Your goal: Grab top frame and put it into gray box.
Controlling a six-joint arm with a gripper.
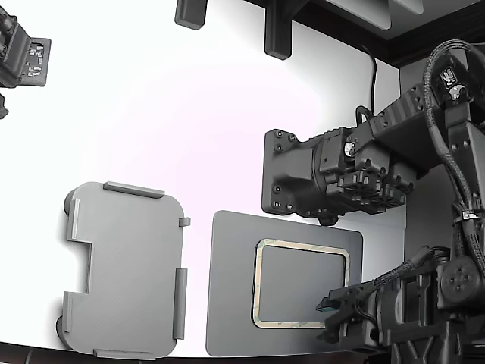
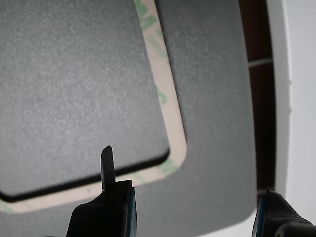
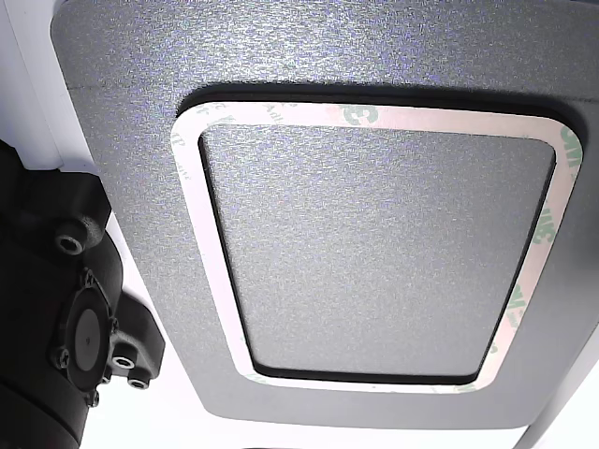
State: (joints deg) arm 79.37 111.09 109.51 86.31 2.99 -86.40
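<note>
Over the dark mat [image 2: 212,123], tool [image 2: 190,197] spread wide apart, holding nothing, one fingertip [image 2: 106,160] near the top frame [image 2: 170,98] corner.

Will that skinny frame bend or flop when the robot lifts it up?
Probably a little: the top frame is a very thin ring with an open centre, so it may sag if gripped at one edge. It looks light. Lying flat on the dark mat, it may be hard for the fingers to get under.

Top frame [image 1: 301,244]: thin pale ring, rounded corners, open centre, lying flat. Gray box [image 1: 125,269]: shallow light-gray tray, raised edge tabs, at frame's 9 o'clock, apart.
</note>
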